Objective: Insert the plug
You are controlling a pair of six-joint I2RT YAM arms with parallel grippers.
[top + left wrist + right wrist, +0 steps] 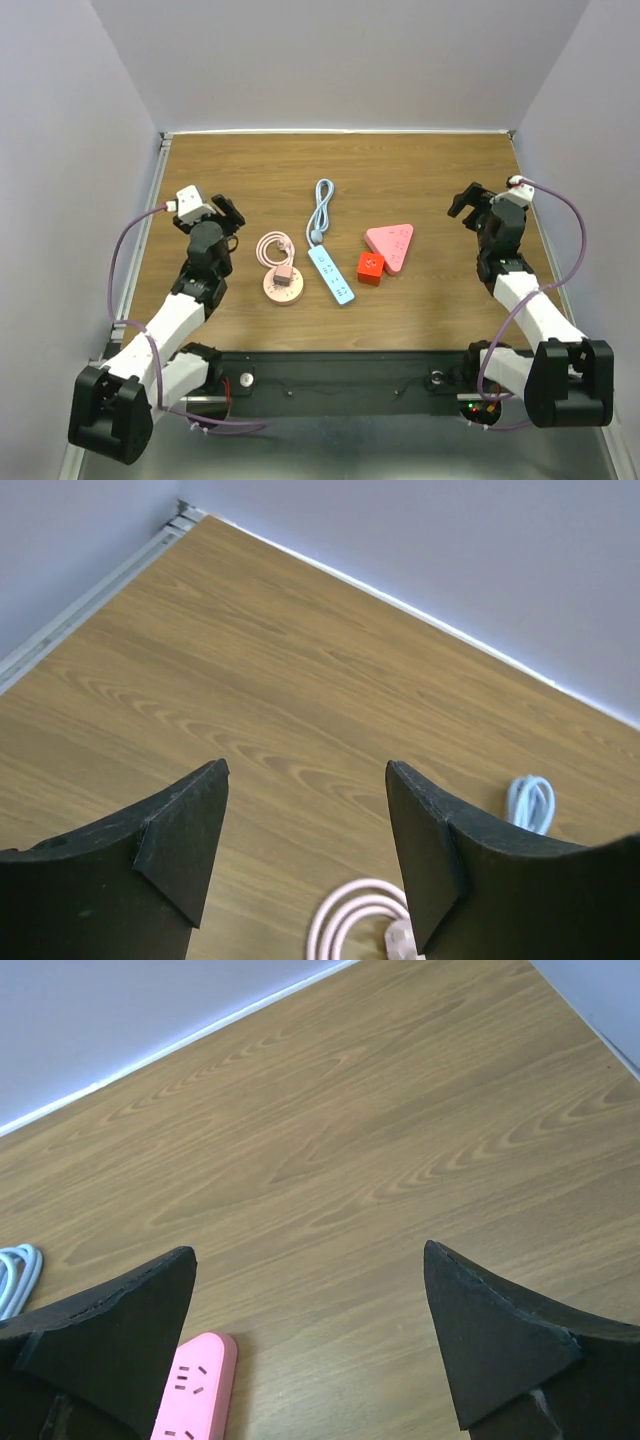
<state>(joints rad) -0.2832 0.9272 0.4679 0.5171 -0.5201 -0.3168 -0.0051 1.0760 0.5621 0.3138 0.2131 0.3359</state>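
My right gripper [309, 1248] stands wide and empty; my left gripper [306, 764] is partly open, also empty. Recommended: the left grips the brownish-pink plug [371, 268] on the round pink power strip.

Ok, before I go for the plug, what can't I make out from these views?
- Plug: top view only, too small to show pins; outside both wrist views.
- Blue strip: sockets too small in top view; left wrist shows only its cable coil.
- Pink strip: right wrist view, cut by bottom edge and right gripper.
- Pink cord: left wrist view, cut by bottom edge and left gripper.
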